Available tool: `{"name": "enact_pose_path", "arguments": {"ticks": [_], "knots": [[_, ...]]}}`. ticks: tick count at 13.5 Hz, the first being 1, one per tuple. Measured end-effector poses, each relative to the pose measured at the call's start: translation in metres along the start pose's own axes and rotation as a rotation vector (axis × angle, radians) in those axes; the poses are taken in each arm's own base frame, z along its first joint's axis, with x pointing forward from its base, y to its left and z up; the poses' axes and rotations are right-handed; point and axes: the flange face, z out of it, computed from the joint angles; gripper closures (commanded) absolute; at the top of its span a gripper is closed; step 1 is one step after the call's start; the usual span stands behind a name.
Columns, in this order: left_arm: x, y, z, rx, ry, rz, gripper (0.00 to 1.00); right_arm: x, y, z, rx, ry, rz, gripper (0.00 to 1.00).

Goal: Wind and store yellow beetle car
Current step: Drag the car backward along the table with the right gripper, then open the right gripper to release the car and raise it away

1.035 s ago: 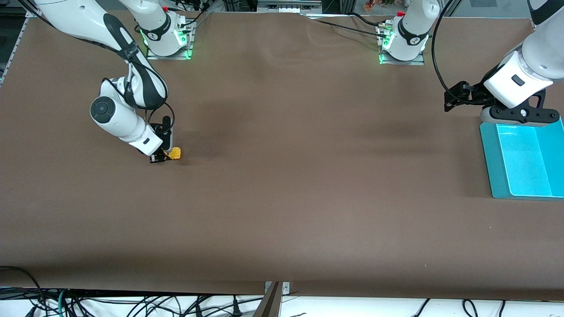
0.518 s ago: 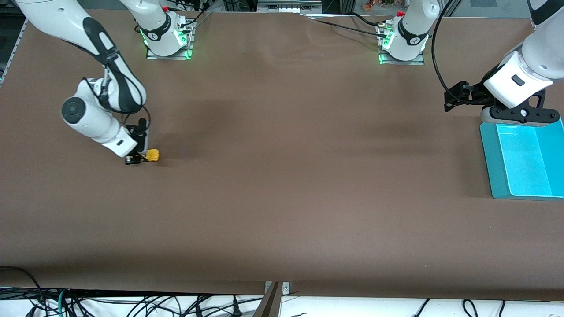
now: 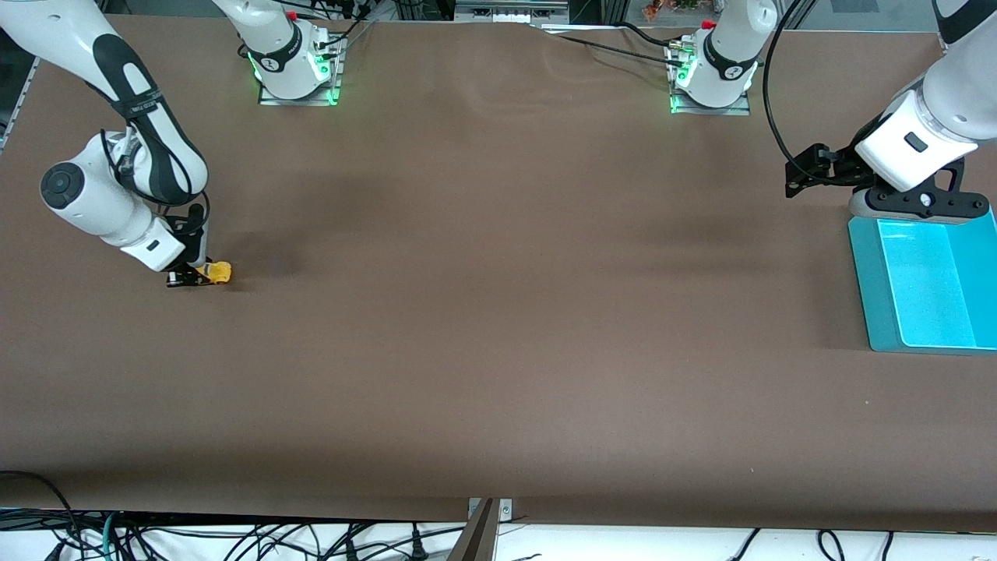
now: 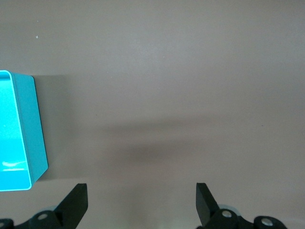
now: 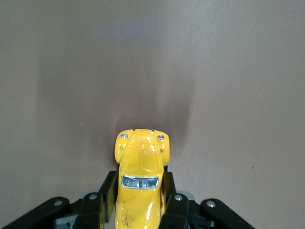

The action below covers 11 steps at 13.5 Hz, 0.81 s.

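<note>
One tiny bright yellow toy beetle car point(image 3: 219, 271) with dark windows and a rounded body; one shallow turquoise plastic tray point(image 3: 881, 312) with raised walls; one wide brown table surface point(image 3: 498, 327); two white robot arms, each ending in one black two-finger gripper.

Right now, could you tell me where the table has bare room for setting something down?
Bare brown table runs from the yellow beetle car, shut in the right pincer, to the teal tray. It is crowded under the open left pincer.
</note>
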Motion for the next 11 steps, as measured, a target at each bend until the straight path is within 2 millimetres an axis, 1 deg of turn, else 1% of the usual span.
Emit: {"name": "enact_pose_path", "arguments": {"ticks": [1,2,3,4,5,6,7,8,10,11], "knots": [[0.000,0.000,0.000,0.000,0.000,0.000,0.00,0.000,0.000,0.000,0.000,0.000,-0.001,0.71],[0.000,0.000,0.000,0.000,0.000,0.000,0.00,0.001,0.000,0.000,0.000,0.001,-0.001,0.70],[0.000,0.000,0.000,0.000,0.000,0.000,0.00,0.001,0.000,0.000,0.000,0.001,-0.001,0.65],[0.000,0.000,0.000,0.000,0.000,0.000,0.00,0.001,0.000,0.000,0.001,0.001,-0.002,0.59],[0.000,0.000,0.000,0.000,0.000,0.000,0.00,0.002,0.001,0.000,0.001,0.002,-0.003,0.50],[0.000,0.000,0.000,0.000,0.000,0.000,0.00,0.004,0.001,0.000,0.002,0.004,-0.006,0.36],[0.000,0.000,0.000,0.000,0.000,0.000,0.00,0.007,0.002,0.001,0.005,0.008,-0.012,0.11],[0.000,0.000,0.000,0.000,0.000,0.000,0.00,0.012,0.002,0.005,0.012,0.014,-0.019,0.00],[0.000,0.000,0.000,0.000,0.000,0.000,0.00,0.022,0.007,0.007,0.032,0.030,-0.034,0.00],[0.000,0.000,0.000,0.000,0.000,0.000,0.00,0.026,0.012,0.004,0.042,0.037,-0.038,0.00]]}}
